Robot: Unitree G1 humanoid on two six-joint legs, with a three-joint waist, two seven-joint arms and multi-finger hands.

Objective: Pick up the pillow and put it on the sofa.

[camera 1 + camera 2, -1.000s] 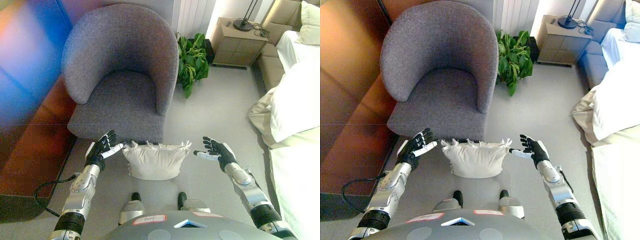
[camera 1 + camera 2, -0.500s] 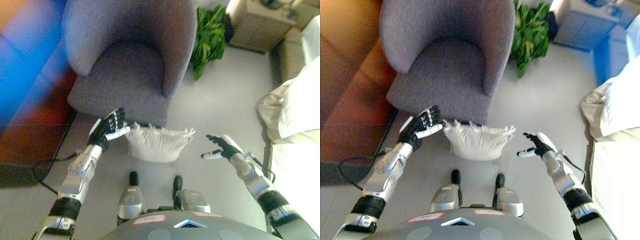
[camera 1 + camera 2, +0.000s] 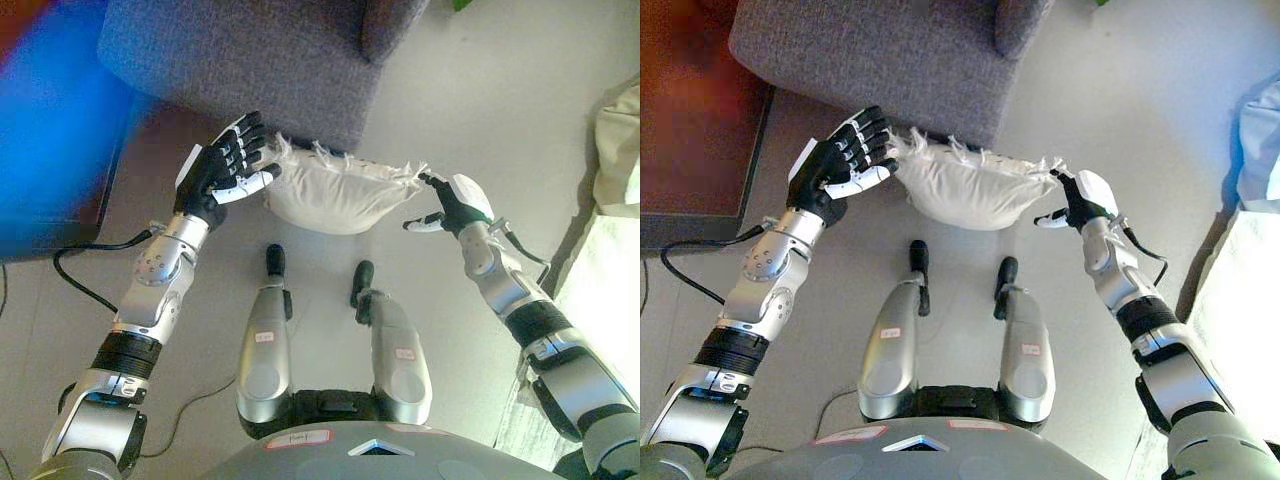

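Pillow (image 3: 340, 195) lies on the floor (image 3: 520, 120) against the sofa (image 3: 250, 55) front, long axis left to right. Left robot hand (image 3: 225, 165), fingers spread, touches its left end; right robot hand (image 3: 447, 205), fingers loose, sits at its right end. Both about equally near.

Pillow (image 3: 965, 185) on floor — between open robot hands

Soft cloth pillow (image 3: 965, 186), fringed edge

The sofa (image 3: 250, 60) is cut off by the top edge
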